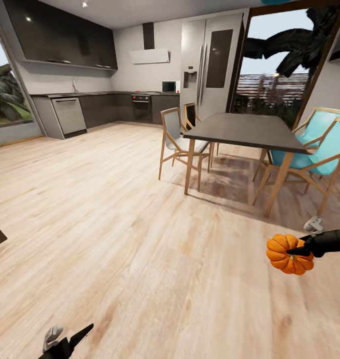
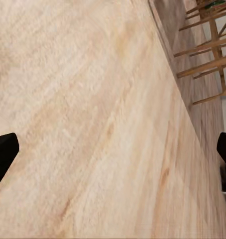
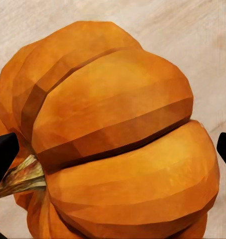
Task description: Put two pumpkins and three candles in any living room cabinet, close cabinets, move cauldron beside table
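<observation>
Pumpkin (image 1: 288,254): held clear of the wooden floor (image 1: 140,239) at the right of the head view, clamped in the right end effector (image 1: 294,252), ribs bright orange, pale tan stem turned toward one finger in the right wrist view (image 3: 23,177). Carried aloft, by judgement, to keep it free of the floor during travel toward the cabinet. Grip placed across the body of the pumpkin rather than on the stem, probably for a firmer hold on the round form.

Left end effector (image 1: 72,339): low at the bottom of the head view, empty, fingers spread wide over bare floor boards in the left wrist view; likely kept tucked to stay out of the way while driving.

Beyond: dark-topped dining table (image 1: 244,130) with wooden legs, wooden chairs (image 1: 175,139) and turquoise chairs (image 1: 322,144) around it, kitchen units (image 1: 105,107) along the far wall. Not the task's table. Transit phase, by judgement; stowing of this pumpkin not yet done.
</observation>
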